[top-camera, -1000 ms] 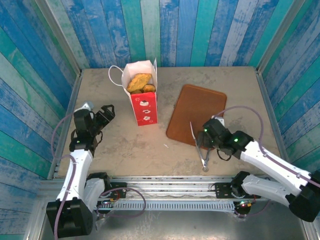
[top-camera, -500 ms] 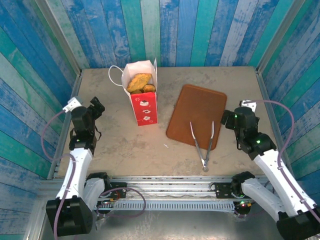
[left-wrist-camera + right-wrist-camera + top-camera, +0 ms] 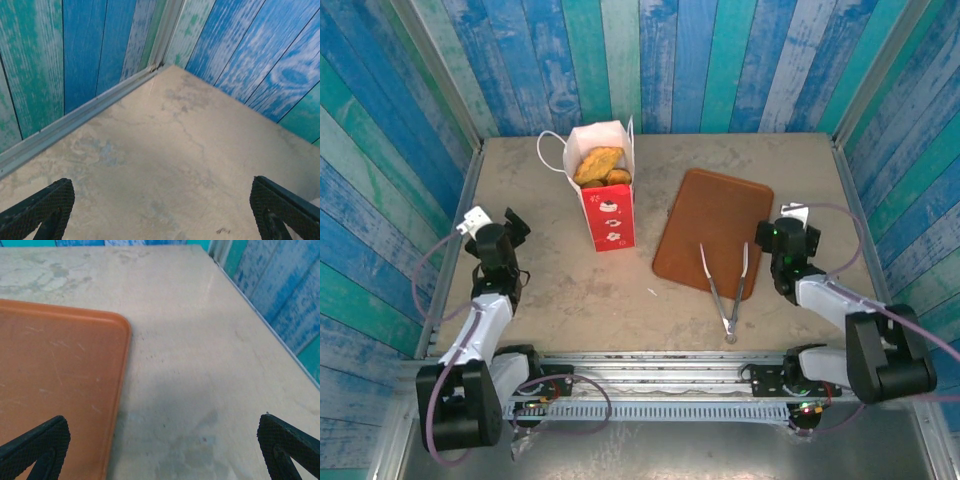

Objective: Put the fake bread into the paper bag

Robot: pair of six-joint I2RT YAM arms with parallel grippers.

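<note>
The white paper bag [image 3: 607, 205] with its red front stands upright at the back left of the table. Golden-brown fake bread [image 3: 598, 164] fills its open top. My left gripper [image 3: 509, 226] is pulled back at the table's left side, well left of the bag. In the left wrist view this gripper [image 3: 160, 220] is open, its fingers [image 3: 37, 210] wide apart over bare table. My right gripper [image 3: 783, 234] sits just right of the brown tray [image 3: 715, 215]. It [image 3: 162, 455] is open too, with nothing between its pads [image 3: 290, 445].
Metal tongs [image 3: 725, 287] lie across the tray's near edge, handle end toward me. The tray's right edge [image 3: 117, 390] runs beside my right gripper. Blue and green plank walls [image 3: 650, 60] close the table in on three sides.
My right arm has left the tongs and swung back to the right of the tray. The left arm has turned and shifted slightly left. Bag, bread and tray have not moved.
</note>
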